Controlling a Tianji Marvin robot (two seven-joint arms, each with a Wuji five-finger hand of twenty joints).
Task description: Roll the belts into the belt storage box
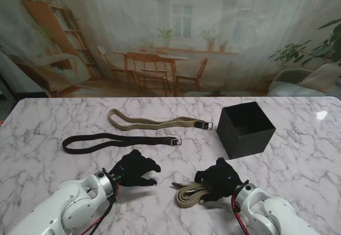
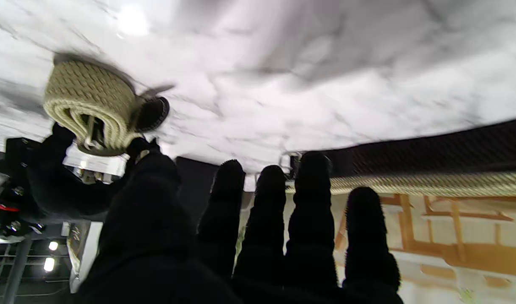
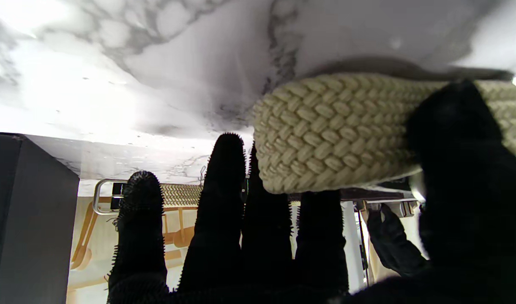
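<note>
Stand view: counting three belts, one black storage box at 2 o'clock. Black belt and tan belt lying flat toward 12. Woven cream belt sitting at 5 o'clock, partly coiled, right hand closing on it. Left hand hovering, fingers spread, holding nothing.

Left wrist: showing cream coil, loose tail.

Right wrist: thumb pinching braid. Judging it light, floppy, grippy; pinching coil across its flat sides.

Bright, even light; glare on marble; blurred wrist views
</note>
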